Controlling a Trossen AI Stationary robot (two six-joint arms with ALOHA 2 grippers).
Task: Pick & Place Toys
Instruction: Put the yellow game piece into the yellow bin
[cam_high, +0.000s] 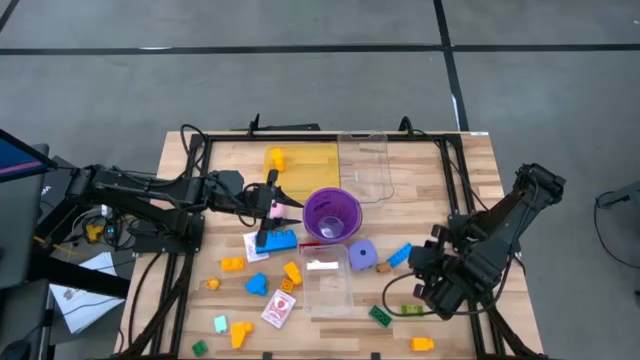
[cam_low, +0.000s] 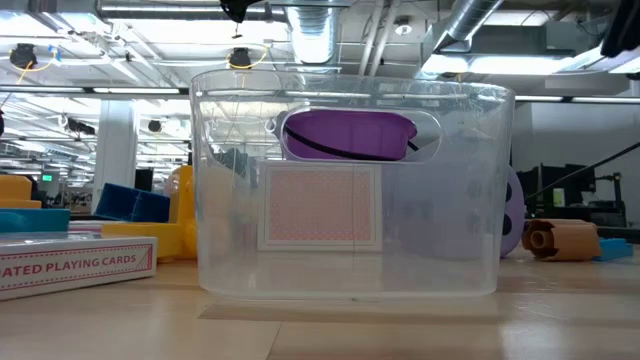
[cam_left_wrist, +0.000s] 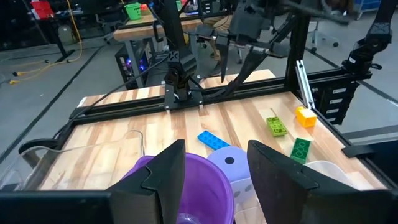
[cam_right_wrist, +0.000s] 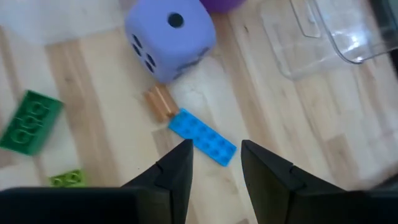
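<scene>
I see the wooden table (cam_high: 470, 180) spread with toys, and toward its back edge a yellow tray (cam_high: 310, 160) holding one yellow brick (cam_high: 275, 158), with a clear tray (cam_high: 368, 165) beside it. A second clear bin (cam_high: 326, 282) sits toward the front edge with a card inside; it fills my low view, where a box of playing cards (cam_low: 75, 263) lies to its left. The purple translucent cup (cam_high: 332, 215) stands in the middle. My left gripper (cam_high: 278, 205) hangs just beside the cup's rim; its fingers (cam_left_wrist: 165, 180) stand partly apart, and I can make out something pink between them from above, though I cannot tell whether it is gripped. My right gripper (cam_high: 418, 262) hovers over the flat blue brick (cam_right_wrist: 202, 137), its fingers (cam_right_wrist: 177, 168) partly apart and empty. The purple die (cam_right_wrist: 169, 37) sits near that brick, a small brown piece (cam_right_wrist: 160, 102) between them, green bricks (cam_right_wrist: 30, 121) farther off.
</scene>
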